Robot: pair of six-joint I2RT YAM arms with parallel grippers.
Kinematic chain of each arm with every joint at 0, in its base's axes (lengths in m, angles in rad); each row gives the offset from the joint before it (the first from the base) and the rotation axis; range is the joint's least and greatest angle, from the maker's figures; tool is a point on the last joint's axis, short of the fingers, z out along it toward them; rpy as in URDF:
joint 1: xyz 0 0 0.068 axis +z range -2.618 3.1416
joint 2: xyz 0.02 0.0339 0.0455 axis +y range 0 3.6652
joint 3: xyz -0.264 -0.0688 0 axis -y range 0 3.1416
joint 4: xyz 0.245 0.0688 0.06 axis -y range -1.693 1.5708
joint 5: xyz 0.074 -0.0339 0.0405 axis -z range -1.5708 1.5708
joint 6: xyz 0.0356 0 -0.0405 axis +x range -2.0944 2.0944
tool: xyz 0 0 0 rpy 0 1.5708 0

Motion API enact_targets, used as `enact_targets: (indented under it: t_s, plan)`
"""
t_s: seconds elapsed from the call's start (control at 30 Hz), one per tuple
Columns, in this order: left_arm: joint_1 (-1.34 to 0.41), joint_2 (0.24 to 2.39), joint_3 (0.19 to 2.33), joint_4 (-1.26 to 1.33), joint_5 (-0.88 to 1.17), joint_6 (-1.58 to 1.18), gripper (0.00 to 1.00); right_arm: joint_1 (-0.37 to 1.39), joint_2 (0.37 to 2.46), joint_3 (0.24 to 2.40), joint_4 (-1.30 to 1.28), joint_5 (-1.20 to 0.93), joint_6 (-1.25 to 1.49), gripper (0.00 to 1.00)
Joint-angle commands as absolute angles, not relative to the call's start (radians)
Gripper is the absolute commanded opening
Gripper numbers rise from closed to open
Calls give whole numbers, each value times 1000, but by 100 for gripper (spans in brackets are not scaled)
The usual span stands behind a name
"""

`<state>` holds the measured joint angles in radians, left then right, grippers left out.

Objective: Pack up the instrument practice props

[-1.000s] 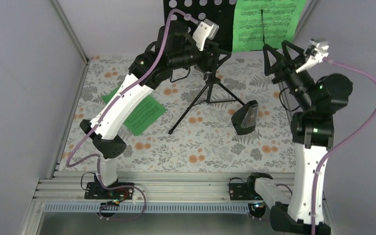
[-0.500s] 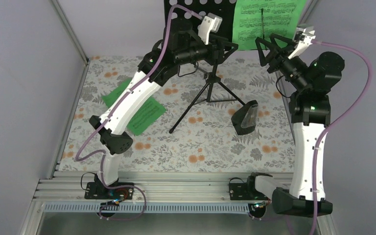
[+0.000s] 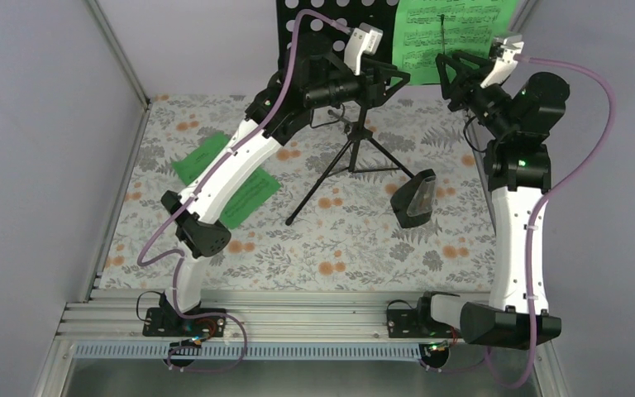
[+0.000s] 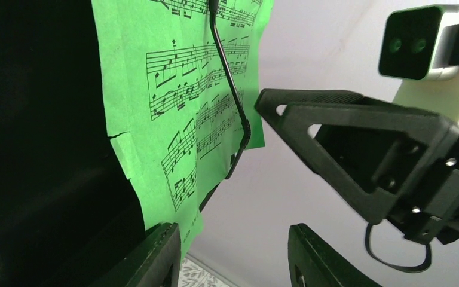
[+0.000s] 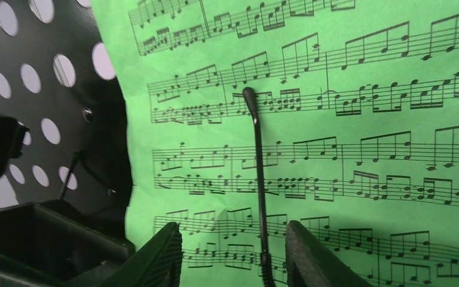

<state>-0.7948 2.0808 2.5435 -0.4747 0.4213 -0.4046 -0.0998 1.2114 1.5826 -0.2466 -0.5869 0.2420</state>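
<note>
The black music stand's hole-punched desk (image 3: 331,25) rises at the back on tripod legs (image 3: 351,157). A green music sheet (image 3: 455,37) hangs on its right side under a thin wire page holder (image 5: 257,179). My right gripper (image 5: 234,257) is open just in front of that sheet (image 5: 346,119), with the wire between its fingers. My left gripper (image 4: 233,257) is open at the sheet's lower left corner (image 4: 179,89), which lies by its left finger (image 4: 155,257). A second green sheet (image 3: 227,178) lies on the table, partly under my left arm. The dark metronome (image 3: 414,198) stands right of the tripod.
Both grippers (image 3: 395,80) (image 3: 446,74) face each other closely below the desk; my right gripper (image 4: 364,155) fills the left wrist view's right side. A floral cloth (image 3: 339,240) covers the table. Grey walls (image 3: 41,165) enclose left, right and back.
Both arms have shifted a little near the stand's desk. The right gripper swung left onto the sheet, and both grippers' jaws have narrowed.
</note>
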Motion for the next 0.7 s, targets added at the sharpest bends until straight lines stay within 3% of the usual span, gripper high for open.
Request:
enact_targets:
  t_s: [0.0,0.47,0.67]
  plan:
    - [-785,2115,2564,-441,414,-425,42,-105,1239,1624,-220,-599,224,39]
    - [-785,2131,2551,-417,421,-423,17,-98,1295,1638,-172,-687,246,20]
    - [-785,2124,2545,-417,425,-413,5,-92,1309,1646,-172,-708,247,5]
